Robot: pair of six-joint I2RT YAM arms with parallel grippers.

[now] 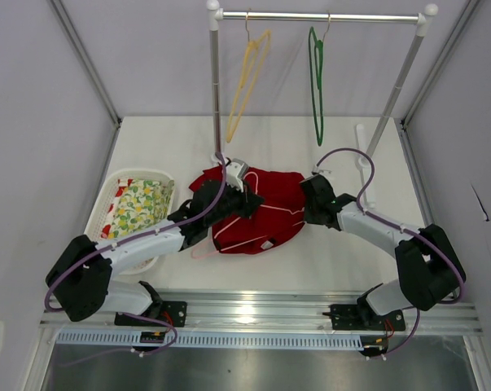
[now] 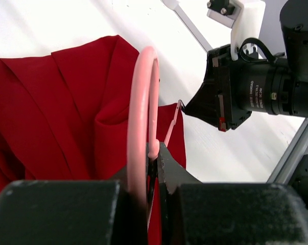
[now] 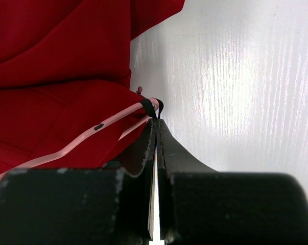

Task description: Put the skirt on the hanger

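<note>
The red skirt (image 1: 269,213) lies crumpled on the white table between both arms. The pale pink hanger (image 1: 203,252) lies with it, its thin arms running across the cloth. My left gripper (image 1: 247,199) is over the skirt's left part, shut on the hanger's hook (image 2: 142,102); the skirt (image 2: 56,112) lies behind the hook. My right gripper (image 1: 309,204) is at the skirt's right edge. In the right wrist view its jaws are shut on a thin black loop (image 3: 152,106) at the end of the hanger's arm (image 3: 82,138), beside the skirt (image 3: 51,61).
A white basket (image 1: 107,208) holding yellow-green floral cloth (image 1: 139,208) stands at the left. A clothes rail (image 1: 326,15) at the back carries a yellow hanger (image 1: 247,81) and a dark green hanger (image 1: 317,81). Its left post stands just behind the skirt.
</note>
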